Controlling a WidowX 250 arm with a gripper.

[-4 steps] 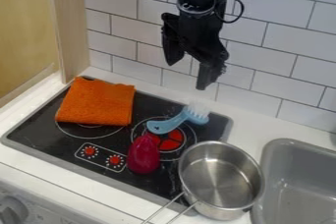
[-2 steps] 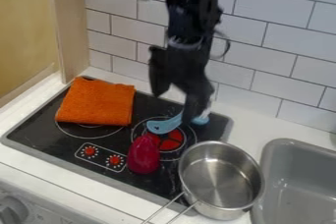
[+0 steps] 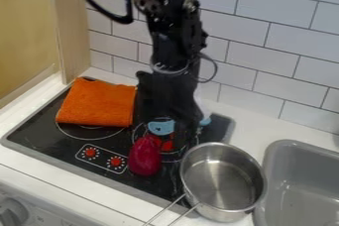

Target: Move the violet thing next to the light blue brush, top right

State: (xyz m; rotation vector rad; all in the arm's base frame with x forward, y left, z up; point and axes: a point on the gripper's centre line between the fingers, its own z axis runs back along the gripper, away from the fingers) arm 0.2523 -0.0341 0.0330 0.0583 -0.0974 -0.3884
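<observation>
The black gripper (image 3: pixel 165 130) hangs over the back right of the stove, its fingers apart and nothing seen held between them. Just below and left of it, the violet thing (image 3: pixel 144 157), a rounded deep-pink object with a narrower top, rests on the stove beside the red-marked burner. Behind the gripper lies the light blue brush (image 3: pixel 161 127); its handle end shows, along with a bit of its head at the right, while its middle is hidden by the gripper.
An orange folded cloth (image 3: pixel 98 103) lies at the stove's back left. A steel pot (image 3: pixel 222 180) stands at the front right, its handles pointing toward the front edge. Farther right is a grey sink (image 3: pixel 301 185), and a tiled wall (image 3: pixel 271 56) rises behind.
From in front of the wall, the gripper has come down and somewhat left, over the brush and close to the violet thing. The objects have stayed where they were.
</observation>
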